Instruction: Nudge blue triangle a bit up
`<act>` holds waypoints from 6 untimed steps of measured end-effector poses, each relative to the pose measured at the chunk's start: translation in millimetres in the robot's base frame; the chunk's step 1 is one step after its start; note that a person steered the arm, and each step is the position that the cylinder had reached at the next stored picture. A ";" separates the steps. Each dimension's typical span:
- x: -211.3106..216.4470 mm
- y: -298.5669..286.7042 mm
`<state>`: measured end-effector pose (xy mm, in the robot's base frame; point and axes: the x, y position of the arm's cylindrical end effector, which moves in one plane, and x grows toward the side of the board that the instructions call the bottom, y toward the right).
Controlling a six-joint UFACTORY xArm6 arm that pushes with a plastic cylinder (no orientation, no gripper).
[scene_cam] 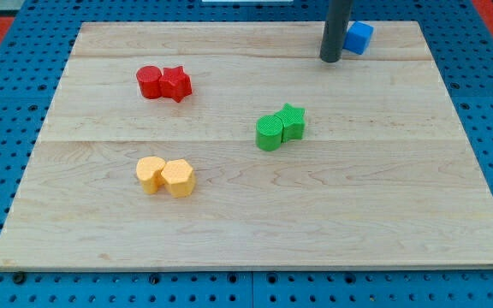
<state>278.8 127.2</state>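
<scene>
A blue block point(359, 37) lies near the top edge of the wooden board point(255, 222), right of centre; the rod partly hides its left side, but its shape is clearly a cube. My tip point(330, 59) rests on the board just left of and slightly below the blue block, touching or nearly touching it.
A red cylinder point(150, 81) and a red star point(176, 83) touch at the upper left. A green cylinder point(270, 133) and a green star point(291, 121) touch near the centre. A yellow block point(150, 174) and a yellow hexagon point(178, 178) touch at the lower left.
</scene>
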 end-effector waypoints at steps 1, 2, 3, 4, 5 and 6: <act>-3.7 0.0; -6.9 0.0; -12.7 -3.8; -23.1 -8.7; -23.1 -8.7; -0.8 21.4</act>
